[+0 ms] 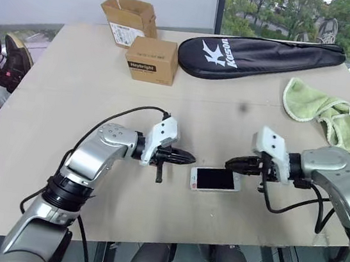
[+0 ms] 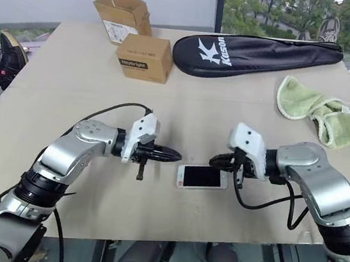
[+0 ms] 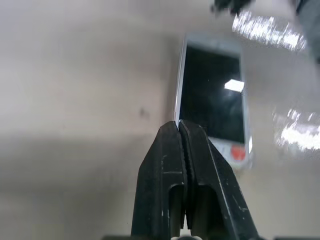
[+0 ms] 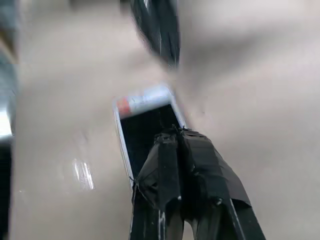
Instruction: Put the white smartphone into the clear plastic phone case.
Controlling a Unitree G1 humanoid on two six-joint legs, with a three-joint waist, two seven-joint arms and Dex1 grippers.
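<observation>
The white smartphone [image 1: 215, 180] is lying screen-up near the table [image 1: 70, 91] edge at 6 o'clock. The left gripper [image 1: 187, 158] sits at its 9, the right gripper [image 1: 232, 162] at its 3, both pinched closed and empty. Can't tell if the clear case is on it, so can't judge progress.

We see even, bright daylight from the window [image 1: 293, 17] beyond the table's far edge, with soft shadows under the arms. Both wrist views are blurred, and glare streaks the phone [image 3: 212, 95] screen and table [image 3: 75, 100].
</observation>
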